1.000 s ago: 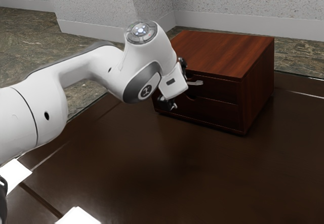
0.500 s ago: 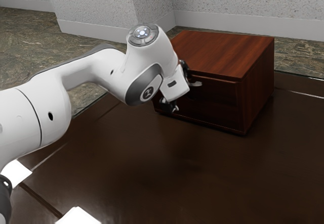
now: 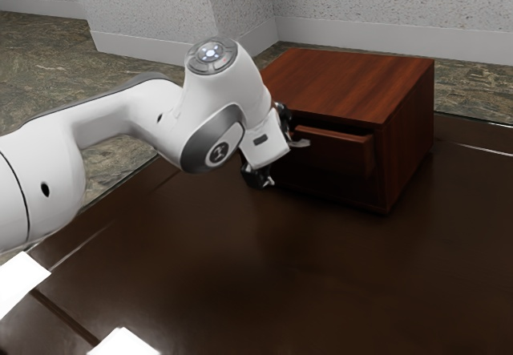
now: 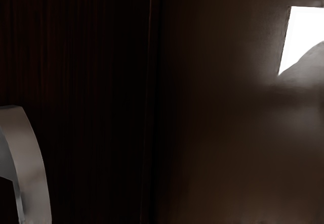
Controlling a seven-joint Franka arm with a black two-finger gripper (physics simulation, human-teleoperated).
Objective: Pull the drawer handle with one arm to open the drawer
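Note:
A dark red wooden cabinet (image 3: 353,82) stands on the dark table (image 3: 264,275). Its upper drawer (image 3: 341,147) juts out a little from the front face toward the exterior view's left. My gripper (image 3: 290,137) is at the drawer's silver handle (image 3: 302,141) and open, with one finger hooked at it; the white hand hides most of the fingers. In the wrist view the handle (image 4: 25,163) is a grey curved strip close to the hand, against the dark drawer front (image 4: 91,82).
The lower drawer (image 3: 337,180) sits flush in the cabinet. White flat patches (image 3: 16,279) lie on the table at the exterior view's lower left. A stone floor (image 3: 48,58) and pale walls lie beyond the table. A bright patch (image 4: 301,32) reflects on the tabletop.
My hand has drawn back toward the exterior view's left, and the upper drawer has slid out of the cabinet with it. The arm's elbow has swung left as well.

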